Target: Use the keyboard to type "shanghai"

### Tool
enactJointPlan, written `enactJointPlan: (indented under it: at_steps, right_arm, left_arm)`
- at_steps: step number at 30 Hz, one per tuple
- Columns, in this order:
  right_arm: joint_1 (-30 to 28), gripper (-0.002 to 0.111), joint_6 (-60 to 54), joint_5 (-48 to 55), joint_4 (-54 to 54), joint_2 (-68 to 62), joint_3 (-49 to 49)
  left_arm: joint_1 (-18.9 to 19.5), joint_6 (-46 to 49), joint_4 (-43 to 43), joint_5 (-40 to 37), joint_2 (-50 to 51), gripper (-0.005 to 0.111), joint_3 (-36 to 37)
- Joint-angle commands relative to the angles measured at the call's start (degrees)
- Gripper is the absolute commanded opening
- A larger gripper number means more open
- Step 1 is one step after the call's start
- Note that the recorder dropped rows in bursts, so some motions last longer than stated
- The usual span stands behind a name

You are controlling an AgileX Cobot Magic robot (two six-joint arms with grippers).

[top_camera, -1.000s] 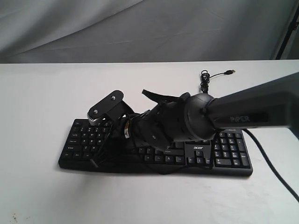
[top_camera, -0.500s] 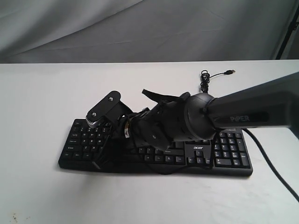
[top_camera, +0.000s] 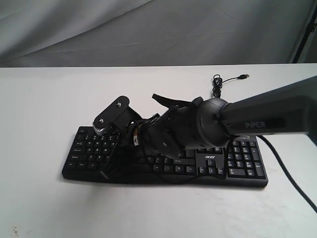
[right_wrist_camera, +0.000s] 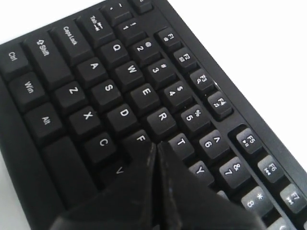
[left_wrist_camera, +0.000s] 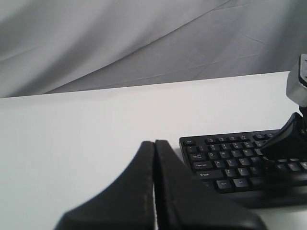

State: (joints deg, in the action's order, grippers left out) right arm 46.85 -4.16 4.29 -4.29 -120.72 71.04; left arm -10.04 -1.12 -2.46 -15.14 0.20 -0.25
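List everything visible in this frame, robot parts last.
keyboard: one, black with white legends, flat on the table, near the front.
USB cable: one, black, coiled behind the keyboard, plug lying free.
table: one, white, under everything.
cloth backdrop: one, grey, behind the table.
right arm: one, dark grey, reaching over the keyboard.
right gripper: one, black, shut, above the letter keys near F and R.
left gripper: one, black, shut, beyond the keyboard's Caps Lock end.

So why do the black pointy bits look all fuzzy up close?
Right wrist view: the right gripper sits too near the lens, so it blurs, while the keyboard letters are sharp. Left wrist view: the left gripper is soft likewise. Exterior view: evenly lit, no glare.
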Motion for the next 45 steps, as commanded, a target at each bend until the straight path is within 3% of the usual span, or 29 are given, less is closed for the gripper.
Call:
enactJointPlan:
  at_steps: [1,19,45]
  right_arm:
    - [-0.50,0.000,-0.49,-0.02,-0.43,-0.41,0.37]
    - [-1.02,0.000,-0.49,4.94,-0.72,3.11,-0.03]
    - [-1.69,0.000,-0.26,3.26,0.21,0.64,-0.94]
  left_arm:
    - [-0.20,-0.16,-0.04,0.28,-0.20,0.000,0.25]
    - [-0.20,-0.16,-0.04,0.28,-0.20,0.000,0.25]
    - [-0.20,-0.16,-0.04,0.28,-0.20,0.000,0.25]
